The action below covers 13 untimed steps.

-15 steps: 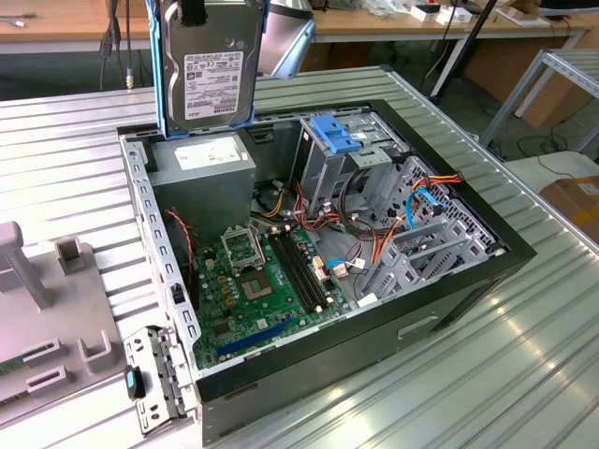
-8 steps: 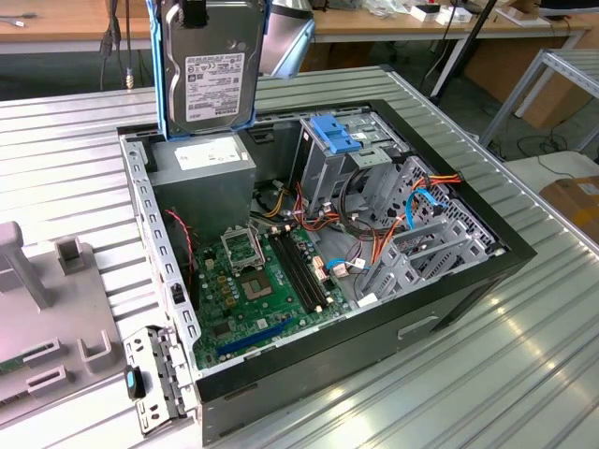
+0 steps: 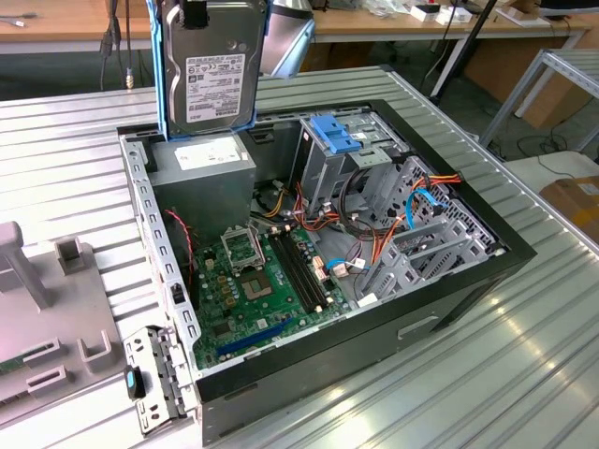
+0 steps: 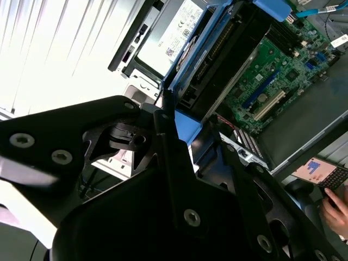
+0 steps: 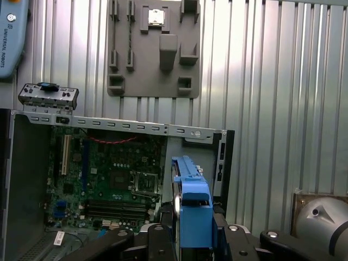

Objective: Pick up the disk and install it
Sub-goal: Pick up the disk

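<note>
Ribbed metal table (image 3: 524, 374), with an open computer case (image 3: 309, 374) upon it. Exterior view: the disk (image 3: 211, 75) hangs upright beneath the gripper (image 3: 194, 13), above the case. Second wrist view: motherboard (image 4: 272, 81) lies beyond the gripper. First wrist view: jaws pinch the sides of the disk's blue bracket (image 5: 194, 212). Judged rigid, weighty, shock-sensitive; bracket edges are the proper hold.
</note>
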Each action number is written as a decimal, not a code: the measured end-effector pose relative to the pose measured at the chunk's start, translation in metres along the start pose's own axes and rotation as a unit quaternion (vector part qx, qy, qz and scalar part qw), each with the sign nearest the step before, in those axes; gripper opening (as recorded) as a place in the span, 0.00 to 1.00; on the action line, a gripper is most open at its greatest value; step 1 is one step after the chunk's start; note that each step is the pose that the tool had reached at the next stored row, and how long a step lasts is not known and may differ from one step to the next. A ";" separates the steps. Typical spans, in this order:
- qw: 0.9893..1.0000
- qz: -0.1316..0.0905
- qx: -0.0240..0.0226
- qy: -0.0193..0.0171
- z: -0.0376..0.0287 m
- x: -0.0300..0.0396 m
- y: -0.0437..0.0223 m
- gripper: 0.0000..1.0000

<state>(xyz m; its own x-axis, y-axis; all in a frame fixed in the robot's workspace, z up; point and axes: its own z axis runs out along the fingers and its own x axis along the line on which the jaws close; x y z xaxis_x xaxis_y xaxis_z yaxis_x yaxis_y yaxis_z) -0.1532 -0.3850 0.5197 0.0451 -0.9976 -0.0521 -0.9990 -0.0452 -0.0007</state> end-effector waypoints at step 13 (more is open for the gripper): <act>1.000 0.000 0.000 0.000 -0.0001 0.0033 0.0001 0.36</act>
<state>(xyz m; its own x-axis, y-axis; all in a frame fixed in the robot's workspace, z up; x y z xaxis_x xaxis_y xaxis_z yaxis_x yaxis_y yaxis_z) -0.1532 -0.3883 0.5197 0.0451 -0.9976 -0.0521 -0.9990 -0.0452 -0.0008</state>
